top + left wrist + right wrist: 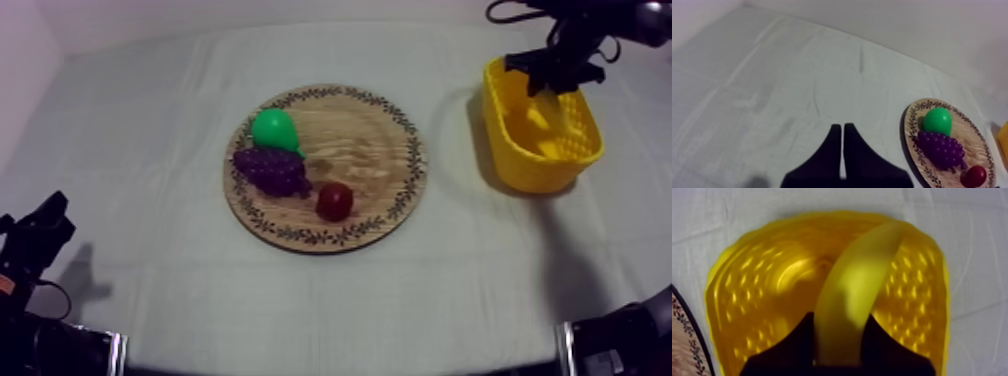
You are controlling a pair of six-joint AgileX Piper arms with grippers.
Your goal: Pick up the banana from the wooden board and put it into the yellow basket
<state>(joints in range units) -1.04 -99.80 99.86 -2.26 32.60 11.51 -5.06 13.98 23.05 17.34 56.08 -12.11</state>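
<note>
The right jaws are clamping the banana (859,273) over the yellow basket (747,288) — its far end is risking snagging the rim.

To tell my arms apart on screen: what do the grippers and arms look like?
Alike. The left gripper and right gripper each have two plain black fingers, wide at the base, tapering to the tips. Left arm and right arm are black.

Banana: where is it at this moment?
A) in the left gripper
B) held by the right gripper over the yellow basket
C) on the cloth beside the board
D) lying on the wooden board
B: the right gripper is shut on the banana over the yellow basket.
</note>
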